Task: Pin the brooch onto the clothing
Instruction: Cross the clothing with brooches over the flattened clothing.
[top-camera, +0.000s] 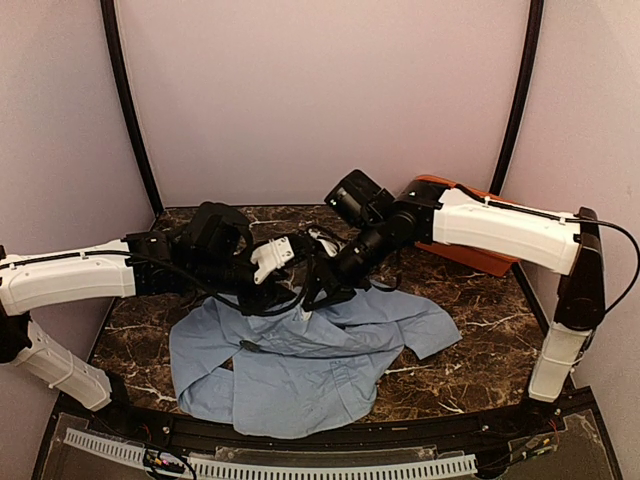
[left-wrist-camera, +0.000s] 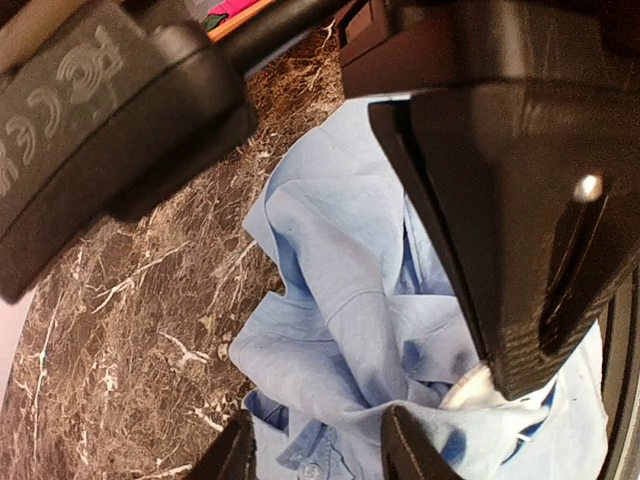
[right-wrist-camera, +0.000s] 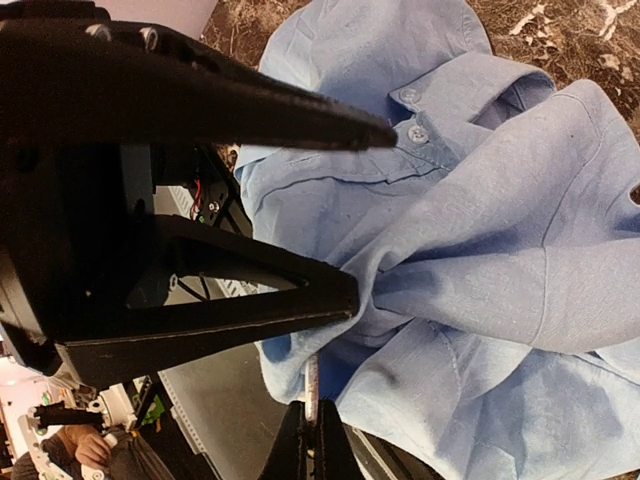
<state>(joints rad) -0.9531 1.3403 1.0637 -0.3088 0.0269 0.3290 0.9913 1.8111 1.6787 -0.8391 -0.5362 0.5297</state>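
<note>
Both left claw (left-wrist-camera: 325, 450) and right claw (right-wrist-camera: 310, 445) crowd the bunched shirt (top-camera: 300, 370).

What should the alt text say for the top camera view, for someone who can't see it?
A crumpled light blue shirt lies on a dark marble table. Two black-and-white robot arms, the left arm and the right arm, reach in from either side and meet over its far edge. An orange-red object lies behind the right arm.

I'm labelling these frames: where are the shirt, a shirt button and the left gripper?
shirt (top-camera: 300, 380), overhead view, on its flat lower panel.
button (right-wrist-camera: 418, 133), right wrist view, on the button's face.
left gripper (left-wrist-camera: 322, 420), left wrist view, midway between its fingertips.
</note>
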